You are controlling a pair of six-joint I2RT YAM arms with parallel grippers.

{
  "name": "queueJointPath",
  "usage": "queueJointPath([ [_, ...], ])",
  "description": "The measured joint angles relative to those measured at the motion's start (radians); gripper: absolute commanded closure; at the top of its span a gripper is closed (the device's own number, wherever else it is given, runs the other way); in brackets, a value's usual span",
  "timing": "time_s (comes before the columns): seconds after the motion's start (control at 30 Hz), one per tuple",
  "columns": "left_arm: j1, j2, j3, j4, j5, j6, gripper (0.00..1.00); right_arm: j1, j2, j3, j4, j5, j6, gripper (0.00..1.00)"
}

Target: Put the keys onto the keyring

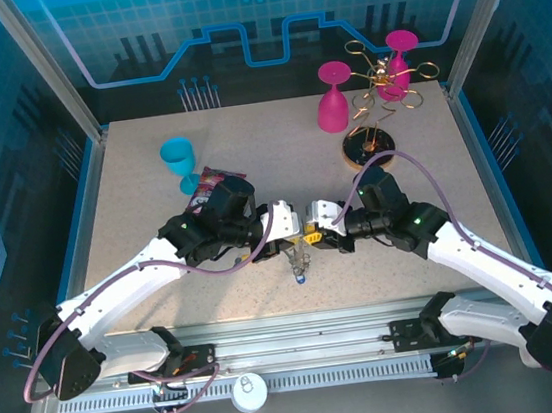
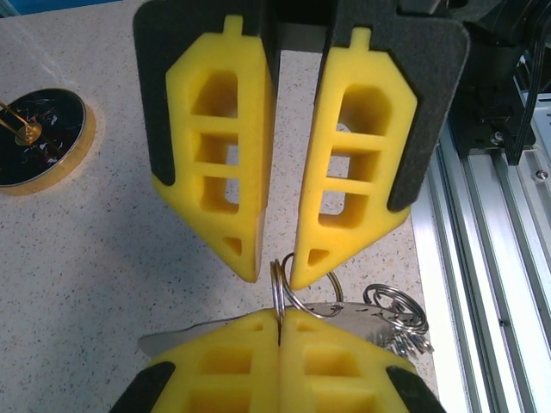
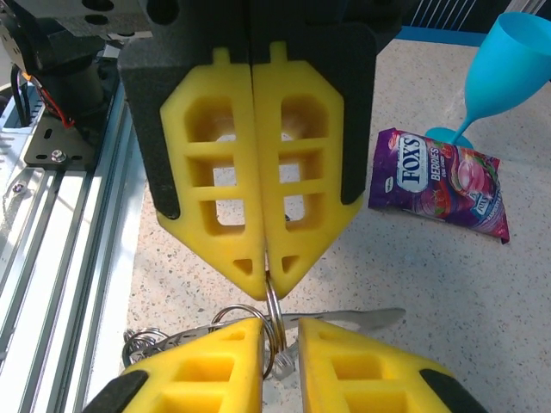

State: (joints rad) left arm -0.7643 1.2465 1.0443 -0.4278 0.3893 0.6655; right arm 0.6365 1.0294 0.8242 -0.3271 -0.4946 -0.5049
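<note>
**Desk:** Two arms meet over the near half of the table (image 1: 136, 219). What is the step, and how is it done well?

**Photographer:** Threading, by my reading. On the left, the left gripper (image 2: 280, 317) is clamped tight on the keyring (image 2: 278, 292), and the wire stands edge-on out of its closed pads. That hand should act as the vice, firm and without twisting. The right gripper (image 2: 275, 274) meets it nose to nose. Its fingertips are a narrow gap apart with the ring's wire between them. Whether they bite the wire or merely straddle it, I cannot tell. Its job, I judge, is to work the ring's split open and feed a key's hole on. It should do that in small turns along the wire, never pulling against the other hand.

**Desk:** And the keys?

**Photographer:** The keys (image 3: 366, 320) sit right at the meeting point. One silver blade lies crossways just behind the fingers, with a cluster of spare rings (image 2: 398, 310) beside it. From above, a blue tag (image 1: 300, 279) dangles below the pair toward the table.

**Desk:** Poses?

**Photographer:** The left arm (image 1: 124, 283) sweeps from its base at the near-left corner up and inward, its wrist pointing right. The right arm (image 1: 484, 257) mirrors it from the near-right corner, pointing left.
</note>
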Motion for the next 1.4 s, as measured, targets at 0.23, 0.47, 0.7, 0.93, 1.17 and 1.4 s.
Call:
queueJointPath([
  [0.23,0.000,0.000,0.000,0.010,0.001,0.000,1.00,0.003,0.011,0.000,0.015,-0.012,0.012,0.87],
  [0.47,0.000,-0.002,-0.013,0.027,0.000,-0.002,1.00,0.005,0.012,0.000,0.008,-0.011,0.015,1.00],
  [0.7,0.003,-0.056,-0.082,0.096,-0.017,-0.029,0.77,0.003,0.010,-0.001,0.014,-0.019,0.031,1.00],
  [0.93,0.050,-0.192,-0.251,0.196,-0.018,-0.129,0.70,-0.028,-0.024,-0.026,0.054,-0.085,0.097,1.00],
  [1.17,0.051,-0.219,-0.326,0.364,0.027,-0.224,0.70,-0.050,-0.027,-0.026,0.093,-0.195,0.163,1.00],
  [1.4,0.051,-0.229,-0.348,0.503,0.111,-0.299,0.72,-0.056,-0.027,-0.026,0.119,-0.260,0.213,1.00],
])
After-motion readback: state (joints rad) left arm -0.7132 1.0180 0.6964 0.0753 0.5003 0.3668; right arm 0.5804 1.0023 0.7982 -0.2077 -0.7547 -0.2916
